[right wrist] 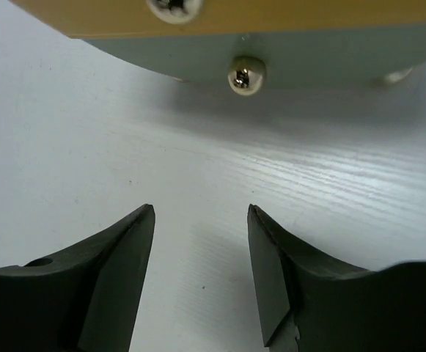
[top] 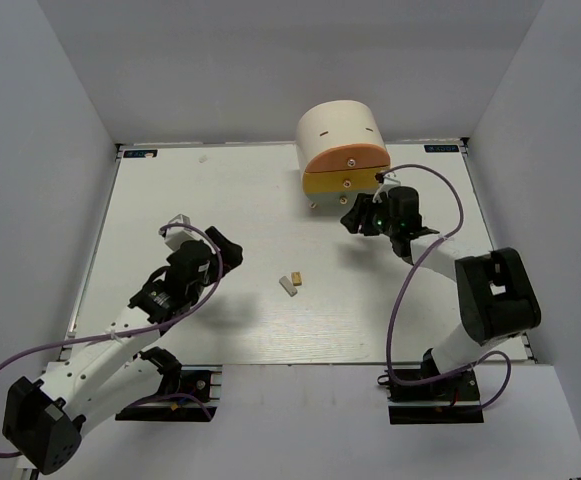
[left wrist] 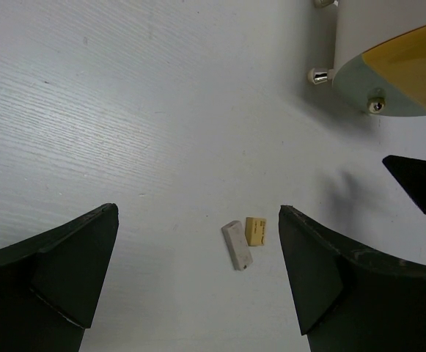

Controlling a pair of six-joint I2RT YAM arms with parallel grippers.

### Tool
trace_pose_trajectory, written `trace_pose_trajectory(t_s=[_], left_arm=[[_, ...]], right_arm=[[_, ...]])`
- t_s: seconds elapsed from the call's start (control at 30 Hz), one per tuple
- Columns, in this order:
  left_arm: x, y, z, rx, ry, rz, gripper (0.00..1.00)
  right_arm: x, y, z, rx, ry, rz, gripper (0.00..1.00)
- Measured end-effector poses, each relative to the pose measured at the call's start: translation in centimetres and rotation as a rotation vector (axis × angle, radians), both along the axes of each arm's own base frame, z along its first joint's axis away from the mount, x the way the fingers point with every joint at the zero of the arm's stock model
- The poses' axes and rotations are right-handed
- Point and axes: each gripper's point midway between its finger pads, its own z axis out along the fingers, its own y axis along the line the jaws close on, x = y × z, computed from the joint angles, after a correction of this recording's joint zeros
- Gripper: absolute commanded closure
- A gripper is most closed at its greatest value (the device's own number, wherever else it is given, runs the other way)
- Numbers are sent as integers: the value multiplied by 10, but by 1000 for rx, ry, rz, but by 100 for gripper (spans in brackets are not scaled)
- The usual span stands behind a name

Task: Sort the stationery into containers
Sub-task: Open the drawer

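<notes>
A white eraser [top: 289, 285] and a tan eraser [top: 298, 277] lie side by side on the table, apart from both arms. In the left wrist view the white eraser [left wrist: 237, 245] and tan eraser [left wrist: 255, 230] sit ahead of my open, empty left gripper [left wrist: 198, 209], nearer its right finger. My left gripper [top: 230, 247] is to the left of them. The cream organizer [top: 338, 125] stands at the back with its orange drawer [top: 346, 158] above the yellow drawer [top: 342, 182]. My right gripper [top: 352, 216] is open and empty just in front of the yellow drawer [right wrist: 286, 18]. Highlighters, pencil and pen are out of view.
The organizer stands on small metal feet [right wrist: 245, 75], with a drawer knob right ahead of my right gripper [right wrist: 202, 209]. A drawer knob [right wrist: 174, 6] shows at the top edge. White walls enclose the table [top: 170, 200] on three sides.
</notes>
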Motion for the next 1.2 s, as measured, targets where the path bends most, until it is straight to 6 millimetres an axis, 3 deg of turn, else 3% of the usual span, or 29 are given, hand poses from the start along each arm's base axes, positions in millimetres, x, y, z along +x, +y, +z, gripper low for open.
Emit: trace_pose_trajectory(t_s=[0.13,0.23,0.53,0.67,0.87,1.2], left_arm=[[-2,1,2,-3,-3,-1,0],[-4,2,1,1,3,-1,0],[-5,-1,-3,0,20,-17,0],[-5,-3,-14,20,55,-27,0],[-2,-8,-25,49,93,-50,0],[8,-20,-22,58,98,-84,0]], right_arm=[[5,9,-21,124,135,-80,40],[15,15,-27,211,201,-139,40],[48,23,-17,371,251,-248,48],[61,18,-17,401,257,-291,51],[67,10,-25,426,278,-343,52],[73,10,-29,463,278,-363,55]])
